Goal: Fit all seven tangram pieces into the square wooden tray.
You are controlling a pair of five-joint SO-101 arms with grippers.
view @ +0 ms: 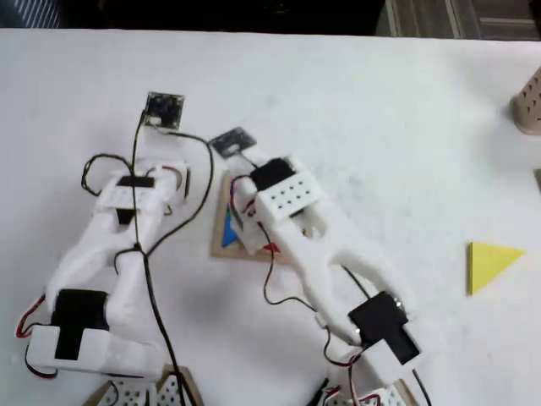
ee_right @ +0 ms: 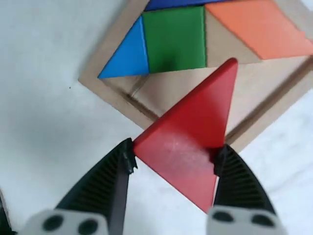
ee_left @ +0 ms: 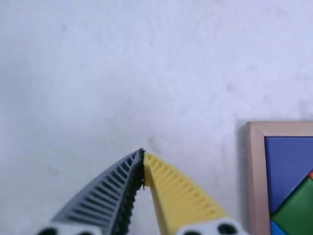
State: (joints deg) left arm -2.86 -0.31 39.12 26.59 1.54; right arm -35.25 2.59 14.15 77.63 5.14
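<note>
Looking down from the high view, the white surface carried two arms side by side. The left arm stretched over bare surface to the left of the square wooden tray. The right arm lay across the tray and hid most of it. A yellow triangle lay flat well to the right of the tray, apart from both arms. A tan holed object stood at the far right edge.

From the left wrist view, the left pincer was closed, its grey and yellow fingers meeting at the tips with nothing between them. It sat over bare surface near a corner of the tray. Inside that corner a dark blue piece touched a green piece.

From the right wrist view, the right pincer was spread only as wide as the red triangle clamped between its black fingers. One tip of the triangle reached over the tray's bare wooden floor, while the rest lay over the rim and the surface. In the tray a light blue triangle touched the green piece, and an orange parallelogram lay beyond a tan triangular piece.
</note>
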